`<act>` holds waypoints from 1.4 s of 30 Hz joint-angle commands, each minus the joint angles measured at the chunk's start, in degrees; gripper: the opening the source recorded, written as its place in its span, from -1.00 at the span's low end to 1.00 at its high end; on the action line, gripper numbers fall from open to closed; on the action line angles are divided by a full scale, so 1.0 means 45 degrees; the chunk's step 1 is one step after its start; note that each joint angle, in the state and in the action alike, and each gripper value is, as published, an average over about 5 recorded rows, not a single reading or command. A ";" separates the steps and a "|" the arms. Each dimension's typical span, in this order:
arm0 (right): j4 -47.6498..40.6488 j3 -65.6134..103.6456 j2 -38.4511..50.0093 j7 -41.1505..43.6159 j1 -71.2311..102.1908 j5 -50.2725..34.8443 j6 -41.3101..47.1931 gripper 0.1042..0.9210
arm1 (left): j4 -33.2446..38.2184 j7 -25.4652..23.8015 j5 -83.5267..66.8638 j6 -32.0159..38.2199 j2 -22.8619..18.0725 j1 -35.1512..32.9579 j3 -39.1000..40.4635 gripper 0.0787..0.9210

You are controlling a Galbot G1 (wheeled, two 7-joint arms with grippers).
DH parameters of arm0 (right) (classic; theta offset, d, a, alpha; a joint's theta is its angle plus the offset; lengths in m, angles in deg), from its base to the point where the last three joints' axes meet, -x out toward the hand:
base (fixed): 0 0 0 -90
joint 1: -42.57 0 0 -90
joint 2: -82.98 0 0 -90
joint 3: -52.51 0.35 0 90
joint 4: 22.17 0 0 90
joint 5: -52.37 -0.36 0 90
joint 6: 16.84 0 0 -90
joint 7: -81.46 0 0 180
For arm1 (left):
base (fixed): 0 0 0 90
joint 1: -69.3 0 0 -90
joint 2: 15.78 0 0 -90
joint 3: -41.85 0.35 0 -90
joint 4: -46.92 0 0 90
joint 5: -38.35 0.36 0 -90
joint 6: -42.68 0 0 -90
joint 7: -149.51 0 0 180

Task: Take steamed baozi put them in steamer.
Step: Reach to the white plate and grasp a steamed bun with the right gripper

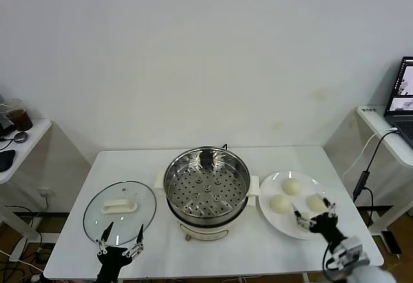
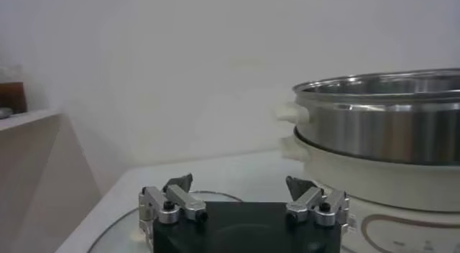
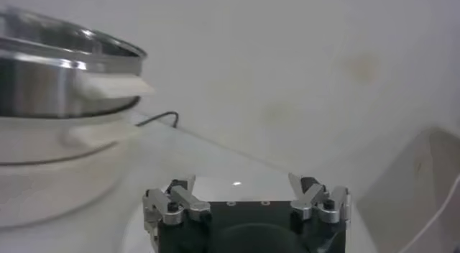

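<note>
While nothing is being held, a white table (image 1: 77, 244) is filling the lower part of the head view, carrying three round things in a row. At the centre, the steamer (image 1: 206, 189) is sitting uncovered: a shiny steel pot on a cream-white base with side handles, its perforated tray showing bare, with no bun inside. On the robot's left, the glass lid (image 1: 120, 209) with a white handle is lying flat on the table. On the robot's right, a flat white plate (image 1: 270, 215) is holding the steamed baozi (image 1: 292, 186); three pale buns are showing clearly, and a fourth may be hiding behind the right gripper.

The right gripper (image 1: 316, 216) is hovering over the near edge of the plate, fingers spread wide apart and empty. The left gripper (image 1: 120, 239) is waiting at the near edge of the lid, fingers likewise apart and empty.

The buns are looking soft, light and easily dented, with smooth rounded skins that could slip. Taking one gently across its widest middle, with only light pressure, seems the safest hold, since squeezing hard would likely crush or tear the dough.
</note>
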 commanded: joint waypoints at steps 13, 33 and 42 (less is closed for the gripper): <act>-0.4061 -0.4550 0.5095 0.6977 -0.7244 0.5469 -0.1035 0.76 | -0.0148 -0.0090 0.0631 0.0536 -0.0260 0.0038 -0.0056 0.77; -0.9694 -1.4643 0.1542 0.8890 -1.5827 0.5090 -0.1148 0.76 | -0.0424 0.0002 0.1081 0.0619 -0.0449 0.0256 -0.0419 0.77; -1.0759 -1.5368 0.0513 0.8748 -1.6165 0.5216 -0.0840 0.76 | -0.0581 -0.0006 0.1106 0.0665 -0.0355 0.0400 -0.0569 0.77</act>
